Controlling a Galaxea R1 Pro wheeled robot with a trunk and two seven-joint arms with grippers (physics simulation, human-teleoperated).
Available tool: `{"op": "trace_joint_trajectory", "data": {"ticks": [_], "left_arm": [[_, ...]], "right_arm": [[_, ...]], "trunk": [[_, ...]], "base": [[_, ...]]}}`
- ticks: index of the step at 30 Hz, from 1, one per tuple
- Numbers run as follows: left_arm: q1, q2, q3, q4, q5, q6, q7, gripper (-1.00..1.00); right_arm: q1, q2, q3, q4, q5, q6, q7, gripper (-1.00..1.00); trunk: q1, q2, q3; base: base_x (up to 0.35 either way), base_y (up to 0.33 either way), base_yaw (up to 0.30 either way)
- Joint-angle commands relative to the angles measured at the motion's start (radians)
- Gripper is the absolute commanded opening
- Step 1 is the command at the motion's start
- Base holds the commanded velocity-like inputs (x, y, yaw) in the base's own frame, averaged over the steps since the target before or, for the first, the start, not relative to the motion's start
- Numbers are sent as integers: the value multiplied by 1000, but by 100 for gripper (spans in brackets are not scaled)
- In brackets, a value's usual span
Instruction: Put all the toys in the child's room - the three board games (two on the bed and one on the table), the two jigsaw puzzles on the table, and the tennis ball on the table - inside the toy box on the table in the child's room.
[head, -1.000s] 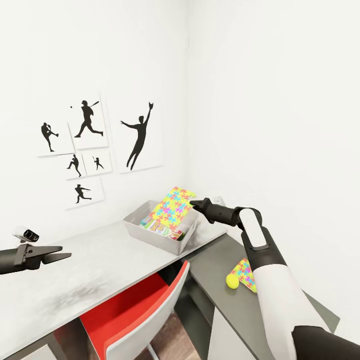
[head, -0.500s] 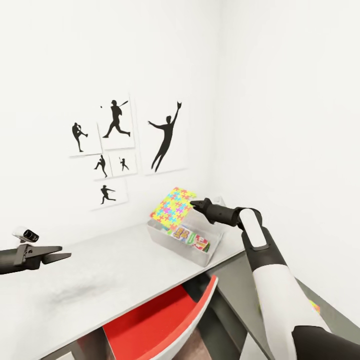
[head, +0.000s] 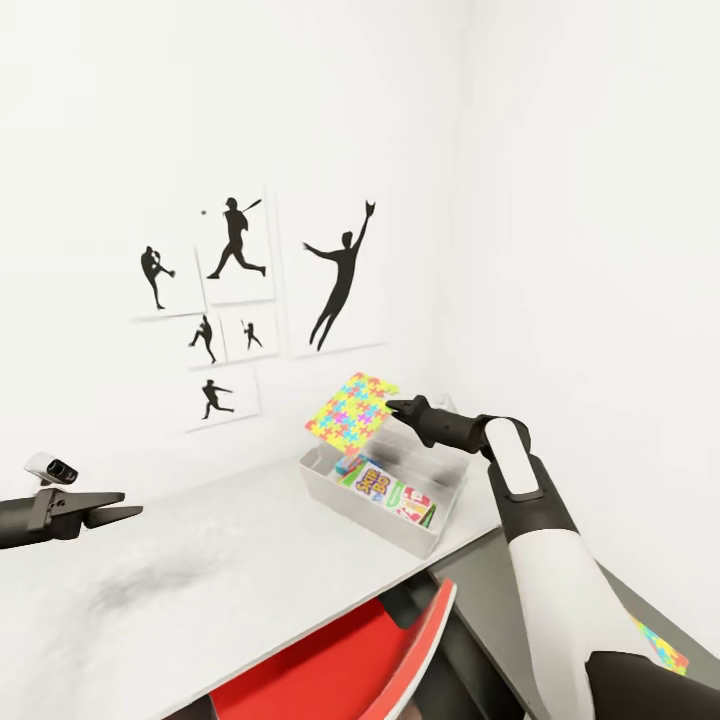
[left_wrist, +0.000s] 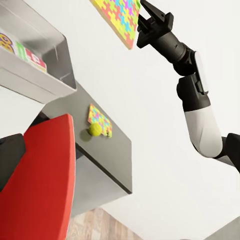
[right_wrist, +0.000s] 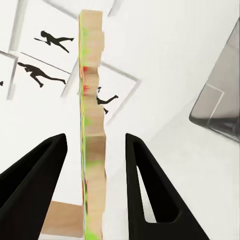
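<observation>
Right wrist view: jigsaw puzzle (right_wrist: 92, 135) edge-on between spread fingers (right_wrist: 37, 185).

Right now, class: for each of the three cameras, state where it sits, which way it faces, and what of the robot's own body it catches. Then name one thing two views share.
Head view: high on the robot, looking forward and down at the toy box on the table; left gripper and right arm show.
Left wrist view: near the left gripper, facing across to the right gripper, red chair and tennis ball.
Right wrist view: along the right fingers, edge-on to the jigsaw puzzle.
Shared: that held puzzle, in all three.
</observation>
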Motion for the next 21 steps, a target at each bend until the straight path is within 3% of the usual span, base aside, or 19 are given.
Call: {"op": "trace_joint_trajectory", "data": {"ticks": [1,21], "left_arm": [[0,1,0,0,0,11,-3,100],[0,1,0,0,0,11,-3,100]], "right_arm": [[-1,1,-3,0,-5,5,-4,-100],[-1,1,-4,0,-4,4,-4,-100]], "trunk": [[1,-1,0],[1,-1,0]], "base": [[177,34,-92],[141,38,-10]]}}
